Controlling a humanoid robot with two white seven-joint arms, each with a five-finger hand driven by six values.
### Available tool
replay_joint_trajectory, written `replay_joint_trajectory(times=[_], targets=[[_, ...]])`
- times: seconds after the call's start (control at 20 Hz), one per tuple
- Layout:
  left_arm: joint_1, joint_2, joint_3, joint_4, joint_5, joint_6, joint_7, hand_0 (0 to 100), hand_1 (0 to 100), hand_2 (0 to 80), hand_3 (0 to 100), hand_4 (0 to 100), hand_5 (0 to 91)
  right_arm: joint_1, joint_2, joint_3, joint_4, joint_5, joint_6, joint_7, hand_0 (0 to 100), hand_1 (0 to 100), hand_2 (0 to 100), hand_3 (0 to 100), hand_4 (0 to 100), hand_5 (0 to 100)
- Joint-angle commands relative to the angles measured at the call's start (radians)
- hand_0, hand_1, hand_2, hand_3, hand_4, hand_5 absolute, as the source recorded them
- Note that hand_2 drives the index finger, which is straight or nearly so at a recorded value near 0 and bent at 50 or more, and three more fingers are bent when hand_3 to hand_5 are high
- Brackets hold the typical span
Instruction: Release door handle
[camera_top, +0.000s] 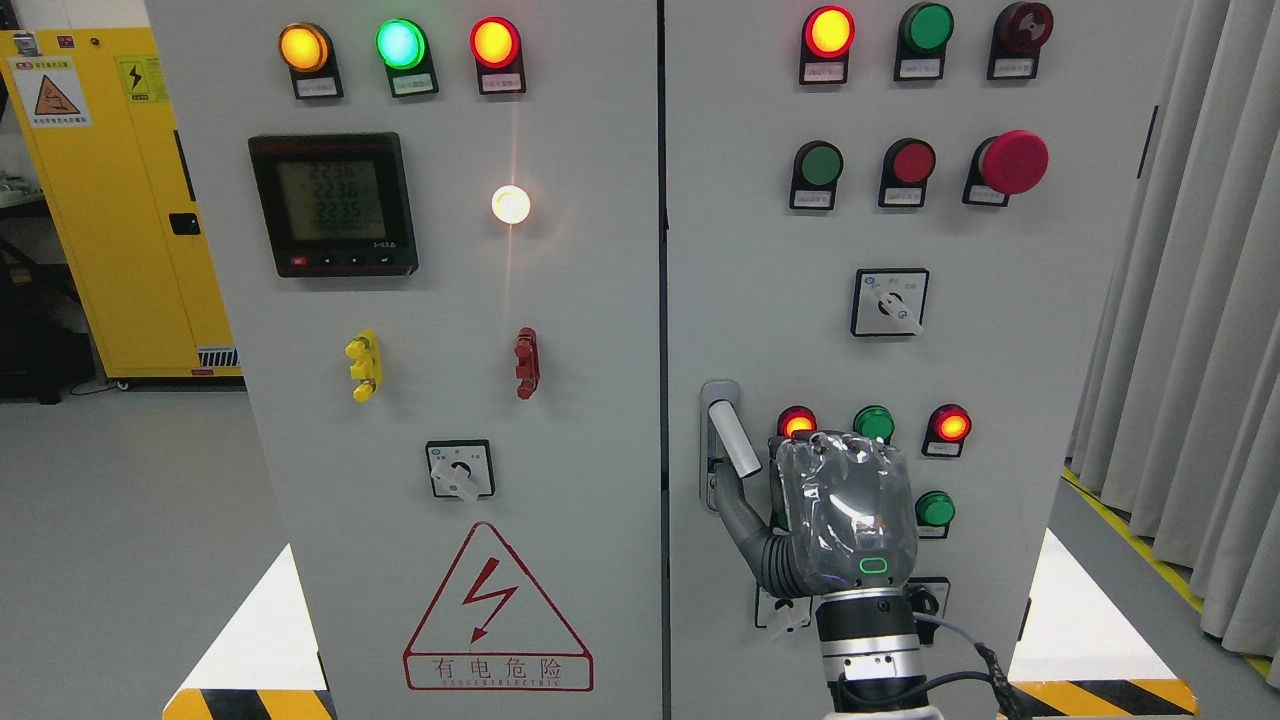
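Note:
The silver door handle sits on the right cabinet door near its left edge, with its lever tilted out from the plate. My right hand comes up from the bottom edge and hovers just right of the handle, its back toward the camera. Its thumb stretches left and reaches the lower end of the handle plate. The fingers point toward the panel and do not wrap the lever, so the hand holds nothing. The left arm is out of view.
Lit red and green buttons surround the hand on the right door. A rotary switch and a red emergency button sit higher up. The left door carries a meter. Grey curtains hang at the right, and a yellow cabinet stands at the left.

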Motion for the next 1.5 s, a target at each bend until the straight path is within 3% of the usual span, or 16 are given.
replay_joint_trajectory(times=[0.0,0.7,1.45], targets=[[-0.008,0.0,0.0,-0.014,-0.001,0.0,0.0,12,56,0.0,0,0,0.0,0.0,0.0,-0.005,-0.006,0.0,0.0,0.003,51,38,94,100,100,100],[-0.008,0.0,0.0,-0.014,-0.001,0.0,0.0,12,56,0.0,0,0,0.0,-0.001,0.0,-0.006,-0.006,0.0,0.0,0.005,46,40,94,100,100,100],[-0.008,0.0,0.0,-0.014,-0.001,0.0,0.0,12,56,0.0,0,0,0.0,-0.001,0.0,-0.012,-0.015,-0.004,0.004,0.005,50,40,93,100,100,100]])
